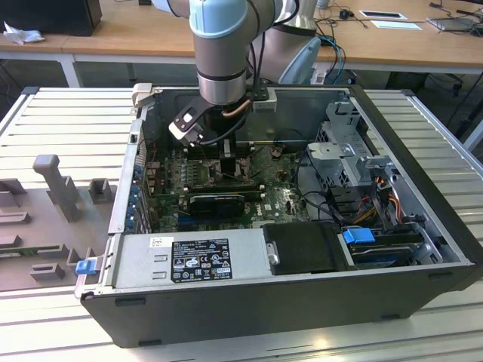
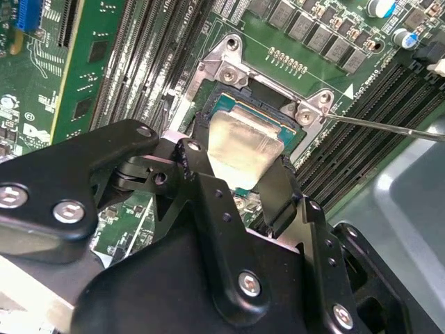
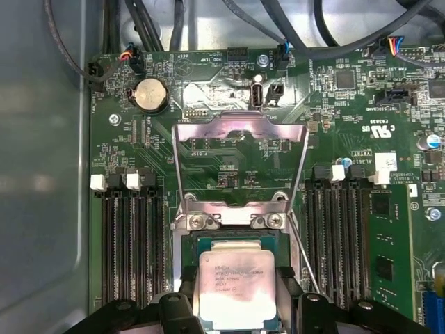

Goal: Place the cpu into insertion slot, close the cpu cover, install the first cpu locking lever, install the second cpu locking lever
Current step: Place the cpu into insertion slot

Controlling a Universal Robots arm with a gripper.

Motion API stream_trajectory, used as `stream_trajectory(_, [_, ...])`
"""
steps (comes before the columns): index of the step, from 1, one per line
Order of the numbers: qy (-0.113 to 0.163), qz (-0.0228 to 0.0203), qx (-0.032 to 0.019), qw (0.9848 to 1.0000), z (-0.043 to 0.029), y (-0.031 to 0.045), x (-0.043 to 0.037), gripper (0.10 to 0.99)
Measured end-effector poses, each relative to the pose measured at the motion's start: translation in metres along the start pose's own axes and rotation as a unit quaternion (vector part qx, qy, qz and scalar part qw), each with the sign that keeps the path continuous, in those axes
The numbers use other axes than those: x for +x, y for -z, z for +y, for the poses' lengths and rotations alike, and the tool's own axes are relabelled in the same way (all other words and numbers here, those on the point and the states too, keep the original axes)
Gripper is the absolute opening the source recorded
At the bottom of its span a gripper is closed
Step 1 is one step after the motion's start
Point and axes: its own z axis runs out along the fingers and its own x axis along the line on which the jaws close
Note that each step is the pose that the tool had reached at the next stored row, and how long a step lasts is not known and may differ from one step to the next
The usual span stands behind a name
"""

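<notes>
We see the open computer case (image 1: 302, 302) on the ribbed table (image 1: 68, 128). The arm (image 1: 219, 53) reaches down into the case's far half, a little toward the exterior view's left. On the green circuit board (image 3: 334, 118), the cpu cover (image 3: 240, 127) is swung up, clear of the insertion slot (image 2: 203, 125). The cpu (image 3: 236, 292) lies square over the slot, directly between the two black fingers (image 2: 284, 198) of the gripper (image 2: 242, 172). They are closed against its opposite edges, holding it. We cannot tell whether it is fully seated.

Lab: wooden desks (image 1: 136, 34), slatted metal workbench (image 1: 72, 121)
</notes>
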Motion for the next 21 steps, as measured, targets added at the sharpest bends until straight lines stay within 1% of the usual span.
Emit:
stream_trajectory(1, [0.0,0.0,0.0,1.0,-0.0001,-0.001,0.0001,0.525])
stream_trajectory(7, [0.0,0.0,0.0,1.0,-0.0001,-0.0013,0.0001,0.537])
stream_trajectory(8, [0.0,0.0,0.0,1.0,-0.0001,-0.0013,0.0001,0.604])
stream_trajectory(9, [0.0,0.0001,-0.0001,1.0,-0.0001,-0.0012,0.0001,0.604])
stream_trajectory(11, [0.0,0.0,0.0,1.0,0.0001,0.0009,0.0001,0.604])
stream_trajectory(12, [0.0,0.0,0.0,1.0,0.0004,0.0046,0.0002,0.604])
stream_trajectory(13, [0.0,-0.0001,0.0001,1.0,0.0006,0.0064,0.0002,0.522])
stream_trajectory(18, [-0.001,-0.0002,0.0011,1.0,0.0018,0.0096,0.0003,0.216])
stream_trajectory(19, [-0.001,-0.0002,0.0011,1.0,0.0019,0.0105,0.0003,0.216])
stream_trajectory(21, [-0.001,-0.0001,0.0011,1.0,0.002,0.0118,0.0003,0.106])
